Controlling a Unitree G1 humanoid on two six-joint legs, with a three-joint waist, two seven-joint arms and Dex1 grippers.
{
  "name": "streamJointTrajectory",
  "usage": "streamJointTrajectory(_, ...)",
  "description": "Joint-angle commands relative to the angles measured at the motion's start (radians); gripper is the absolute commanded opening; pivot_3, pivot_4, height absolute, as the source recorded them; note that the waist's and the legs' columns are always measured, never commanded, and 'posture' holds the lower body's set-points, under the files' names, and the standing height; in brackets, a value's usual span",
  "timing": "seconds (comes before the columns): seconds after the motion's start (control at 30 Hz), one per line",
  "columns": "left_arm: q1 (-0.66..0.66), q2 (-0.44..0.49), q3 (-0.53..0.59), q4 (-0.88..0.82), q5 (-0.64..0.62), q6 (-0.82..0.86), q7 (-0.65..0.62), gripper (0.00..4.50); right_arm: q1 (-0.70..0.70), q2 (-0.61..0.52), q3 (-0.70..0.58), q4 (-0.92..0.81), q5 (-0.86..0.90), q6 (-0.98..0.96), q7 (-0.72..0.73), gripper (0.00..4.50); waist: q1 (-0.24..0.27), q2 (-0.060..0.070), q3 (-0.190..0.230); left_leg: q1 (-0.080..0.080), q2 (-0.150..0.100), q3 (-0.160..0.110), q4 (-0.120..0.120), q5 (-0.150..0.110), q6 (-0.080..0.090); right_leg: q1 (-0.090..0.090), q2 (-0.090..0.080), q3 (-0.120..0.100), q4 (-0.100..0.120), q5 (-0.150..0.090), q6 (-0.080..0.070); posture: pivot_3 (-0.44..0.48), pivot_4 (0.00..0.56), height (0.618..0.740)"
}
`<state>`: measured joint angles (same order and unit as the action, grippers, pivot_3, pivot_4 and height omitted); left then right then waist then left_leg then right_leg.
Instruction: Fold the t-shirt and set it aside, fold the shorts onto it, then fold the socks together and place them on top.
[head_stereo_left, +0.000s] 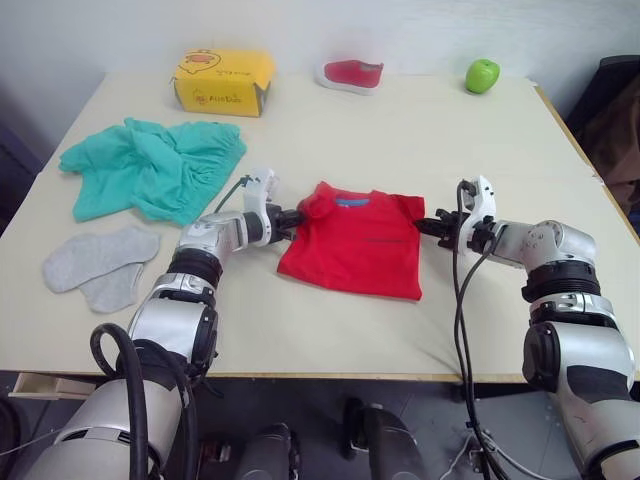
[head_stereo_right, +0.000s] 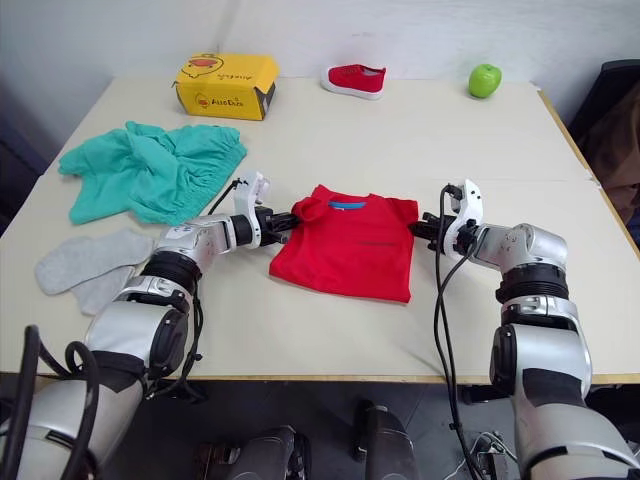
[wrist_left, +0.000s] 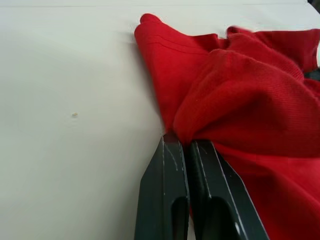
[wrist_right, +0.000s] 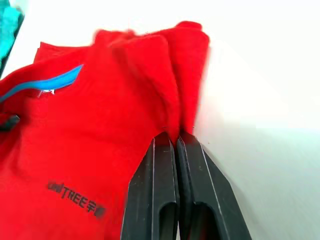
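A red t-shirt (head_stereo_left: 355, 240) lies near the middle of a pale table (head_stereo_left: 420, 130), both arms reaching inward toward it low over the surface. The left gripper (head_stereo_left: 293, 219) pinches the shirt's left sleeve between closed fingers (wrist_left: 167, 195); the right gripper (head_stereo_left: 428, 226) appears to clamp the right sleeve likewise. Teal shorts (head_stereo_left: 150, 165) and grey socks (head_stereo_left: 100, 262) lie close together, on the robot's left.

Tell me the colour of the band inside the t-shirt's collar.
Blue, on the red t-shirt; clearest in the right wrist view.
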<state>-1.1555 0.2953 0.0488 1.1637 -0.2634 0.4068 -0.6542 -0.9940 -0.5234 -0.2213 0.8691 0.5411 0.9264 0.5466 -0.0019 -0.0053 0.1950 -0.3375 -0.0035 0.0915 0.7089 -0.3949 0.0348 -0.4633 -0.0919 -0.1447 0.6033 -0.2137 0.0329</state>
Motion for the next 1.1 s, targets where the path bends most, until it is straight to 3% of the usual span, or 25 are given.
streamJointTrajectory(0.03, -0.037, 0.013, 0.045, 0.022, 0.001, 0.007, -0.002, 1.04, 0.005, -0.006, -0.023, -0.048, -0.002, 0.042, 0.005, 1.00, -0.002, 0.000, 0.000, 0.000, 0.000, 0.000, 0.000, 0.000, 0.000, 0.000, 0.000, 0.000, 0.000, 0.000, 0.000, 0.000, 0.150, 0.740)
streamJointTrajectory(0.23, -0.129, 0.017, 0.191, 0.073, -0.082, 0.135, 0.061, 3.04, 0.077, -0.041, -0.012, -0.253, 0.007, 0.090, 0.069, 3.17, 0.000, 0.000, 0.000, 0.000, 0.000, 0.000, 0.000, 0.000, 0.000, -0.001, 0.000, 0.001, 0.001, 0.000, 0.000, 0.000, 0.150, 0.740)
streamJointTrajectory(0.37, -0.144, 0.044, 0.161, 0.052, -0.019, 0.092, 0.018, 4.17, 0.196, -0.088, 0.075, -0.504, -0.047, -0.018, 0.149, 4.43, 0.000, 0.000, 0.000, 0.000, -0.001, 0.001, 0.000, 0.000, 0.000, -0.001, -0.001, 0.000, 0.001, 0.000, 0.000, 0.000, 0.150, 0.740)
streamJointTrajectory(0.4, -0.147, 0.059, 0.157, 0.039, -0.013, 0.091, -0.006, 4.48, 0.226, -0.104, 0.095, -0.572, -0.054, -0.048, 0.177, 4.50, -0.001, 0.000, 0.000, 0.000, -0.001, 0.001, -0.001, 0.000, -0.001, -0.001, -0.001, 0.000, 0.000, 0.000, 0.000, 0.000, 0.150, 0.740)
streamJointTrajectory(0.53, -0.073, 0.147, 0.032, -0.158, 0.060, 0.019, -0.251, 4.48, 0.344, -0.169, 0.137, -0.836, -0.067, -0.144, 0.262, 4.50, -0.009, 0.001, 0.001, 0.000, -0.001, 0.002, -0.001, 0.000, -0.002, -0.002, 0.002, 0.002, 0.001, 0.000, 0.000, 0.000, 0.150, 0.740)
streamJointTrajectory(0.63, 0.151, 0.258, -0.078, -0.574, 0.048, -0.010, -0.472, 4.48, 0.450, -0.222, 0.159, -0.999, -0.111, -0.267, 0.314, 4.50, -0.020, 0.001, 0.001, 0.003, 0.001, 0.004, -0.002, -0.001, -0.005, -0.002, 0.007, 0.006, 0.001, 0.000, 0.000, 0.000, 0.150, 0.740)
streamJointTrajectory(0.7, 0.316, 0.334, -0.121, -0.818, 0.045, -0.063, -0.553, 4.48, 0.536, -0.265, 0.195, -1.089, -0.170, -0.381, 0.356, 4.50, -0.025, 0.001, 0.001, 0.004, 0.004, 0.005, -0.003, -0.002, -0.007, -0.001, 0.009, 0.008, 0.000, -0.001, -0.002, 0.000, 0.150, 0.740)
streamJointTrajectory(0.77, 0.393, 0.366, -0.129, -0.925, 0.040, -0.074, -0.569, 4.48, 0.576, -0.281, 0.208, -1.120, -0.194, -0.435, 0.368, 4.50, -0.022, 0.001, 0.001, 0.006, 0.006, 0.005, -0.003, -0.003, -0.009, -0.001, 0.012, 0.009, 0.000, -0.002, -0.004, 0.000, 0.150, 0.740)
streamJointTrajectory(0.87, 0.538, 0.412, -0.183, -1.061, 0.123, -0.237, -0.566, 4.48, 0.646, -0.288, 0.280, -1.155, -0.308, -0.571, 0.358, 4.50, -0.018, 0.001, 0.001, 0.003, 0.007, 0.004, 0.005, -0.003, -0.009, -0.001, 0.012, 0.010, 0.003, -0.002, -0.004, 0.000, 0.150, 0.740)
streamJointTrajectory(1.0, 0.553, 0.363, -0.211, -1.040, 0.208, -0.356, -0.448, 4.48, 0.663, -0.258, 0.368, -1.123, -0.423, -0.671, 0.328, 4.50, 0.004, 0.001, 0.001, 0.005, 0.007, 0.004, 0.006, -0.003, -0.009, 0.000, 0.011, 0.012, 0.004, -0.002, -0.005, 0.000, 0.150, 0.740)
streamJointTrajectory(1.1, 0.544, 0.351, -0.236, -1.000, 0.246, -0.411, -0.433, 4.48, 0.670, -0.264, 0.429, -1.087, -0.508, -0.778, 0.342, 4.50, 0.009, 0.001, 0.001, 0.004, 0.007, 0.004, 0.007, -0.003, -0.008, 0.000, 0.011, 0.012, 0.004, -0.002, -0.005, 0.000, 0.150, 0.740)
